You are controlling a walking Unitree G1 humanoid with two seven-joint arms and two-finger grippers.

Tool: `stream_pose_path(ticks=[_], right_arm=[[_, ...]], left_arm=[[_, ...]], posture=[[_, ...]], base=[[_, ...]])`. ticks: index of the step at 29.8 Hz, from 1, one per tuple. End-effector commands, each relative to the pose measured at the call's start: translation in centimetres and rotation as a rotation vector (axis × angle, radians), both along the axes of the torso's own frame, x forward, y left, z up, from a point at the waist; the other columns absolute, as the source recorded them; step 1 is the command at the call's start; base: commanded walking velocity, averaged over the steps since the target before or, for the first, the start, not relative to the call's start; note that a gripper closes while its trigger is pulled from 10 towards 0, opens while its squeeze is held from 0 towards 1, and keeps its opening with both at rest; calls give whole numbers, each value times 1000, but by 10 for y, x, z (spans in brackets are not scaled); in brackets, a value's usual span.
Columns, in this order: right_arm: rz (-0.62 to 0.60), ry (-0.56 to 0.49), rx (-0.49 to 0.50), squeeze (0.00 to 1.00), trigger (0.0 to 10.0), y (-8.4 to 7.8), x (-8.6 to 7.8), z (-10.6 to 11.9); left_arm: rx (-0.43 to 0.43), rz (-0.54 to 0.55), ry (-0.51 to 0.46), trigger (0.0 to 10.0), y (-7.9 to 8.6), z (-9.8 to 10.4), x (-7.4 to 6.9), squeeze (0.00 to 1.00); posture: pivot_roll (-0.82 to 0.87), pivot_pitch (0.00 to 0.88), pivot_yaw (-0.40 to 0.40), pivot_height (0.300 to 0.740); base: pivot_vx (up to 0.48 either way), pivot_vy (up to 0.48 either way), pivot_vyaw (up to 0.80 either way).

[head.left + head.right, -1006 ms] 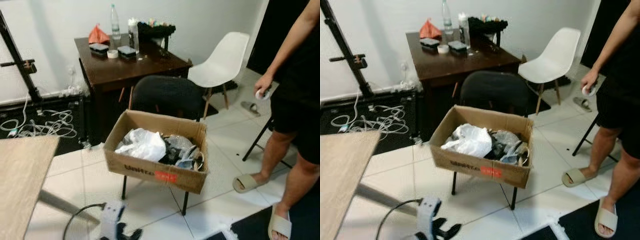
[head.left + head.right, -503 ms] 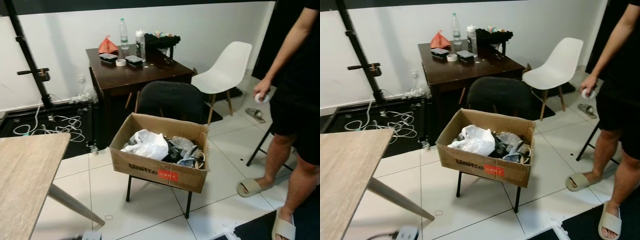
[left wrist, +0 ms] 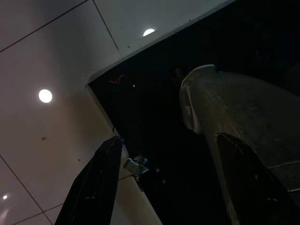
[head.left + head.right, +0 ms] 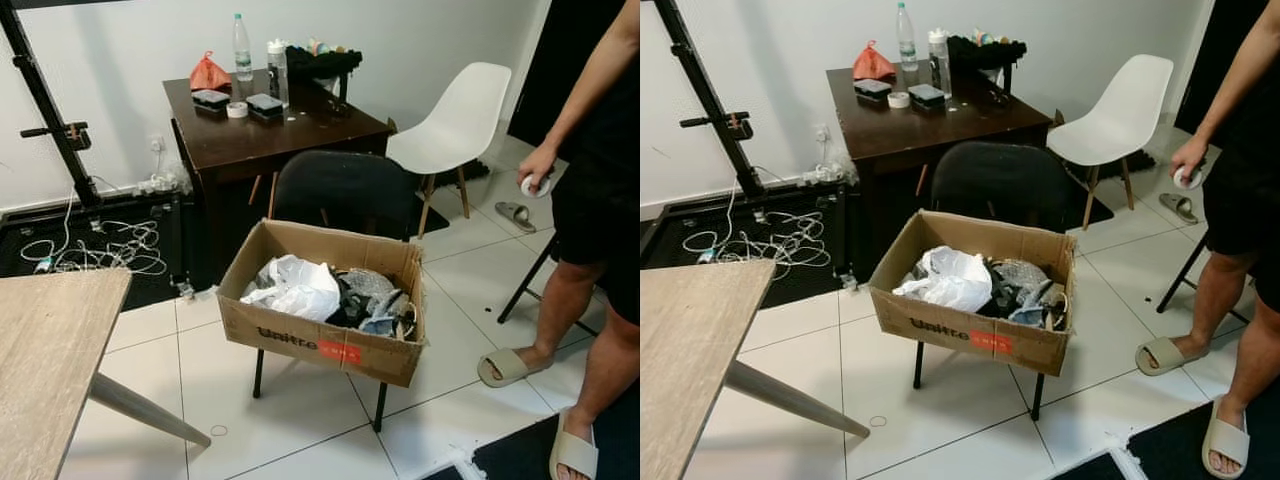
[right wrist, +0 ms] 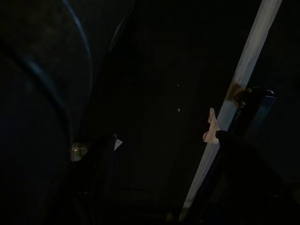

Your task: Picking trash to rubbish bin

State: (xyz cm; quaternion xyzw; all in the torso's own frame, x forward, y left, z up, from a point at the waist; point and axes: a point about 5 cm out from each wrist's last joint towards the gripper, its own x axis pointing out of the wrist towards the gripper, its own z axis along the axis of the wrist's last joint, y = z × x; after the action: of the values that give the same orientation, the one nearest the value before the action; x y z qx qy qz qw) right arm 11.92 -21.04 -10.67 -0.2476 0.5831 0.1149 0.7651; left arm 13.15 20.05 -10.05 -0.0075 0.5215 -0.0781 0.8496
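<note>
Cardboard box (image 4: 318, 340), printed "Unitree", on a black chair (image 4: 345, 195), holding a white plastic bag (image 4: 298, 288) and dark trash; same place as before. Left gripper (image 3: 164, 187): fingers spread, empty, hanging above tile floor (image 3: 42, 56); gone from the head view since a second ago. Right gripper: dark, state unreadable. Person (image 4: 590, 200) beside, holding tape roll (image 4: 531, 186).

The cardboard box (image 4: 325, 335) sits open-topped on a black chair (image 4: 340, 195), its mouth unobstructed from above (though trash fills most of the inside). White tiled floor (image 4: 210, 385) lies bare before it. A wooden table (image 4: 45, 370) crowds the left, and a person (image 4: 590, 230) stands close on the right.
</note>
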Motion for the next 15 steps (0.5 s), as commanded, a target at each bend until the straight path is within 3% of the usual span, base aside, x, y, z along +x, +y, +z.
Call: stream_pose_path(ticks=[1, 6, 15], right_arm=[[1, 29, 14, 0, 10000, 5, -9, -3], [0, 26, 13, 0, 10000, 4, -8, -3], [-3, 26, 17, 0, 10000, 5, -8, -3]], left_arm=[[34, 0, 58, 10000, 8, -4, -14, 0], [64, 12, 56, 10000, 13, -3, -12, 0], [75, 24, 58, 10000, 15, -3, -13, 0]], posture=[[-105, 102, 65, 740], [-105, 103, 67, 740], [-105, 103, 67, 740]], base=[[0, -454, 0], [0, -419, 0], [0, 0, 0]])
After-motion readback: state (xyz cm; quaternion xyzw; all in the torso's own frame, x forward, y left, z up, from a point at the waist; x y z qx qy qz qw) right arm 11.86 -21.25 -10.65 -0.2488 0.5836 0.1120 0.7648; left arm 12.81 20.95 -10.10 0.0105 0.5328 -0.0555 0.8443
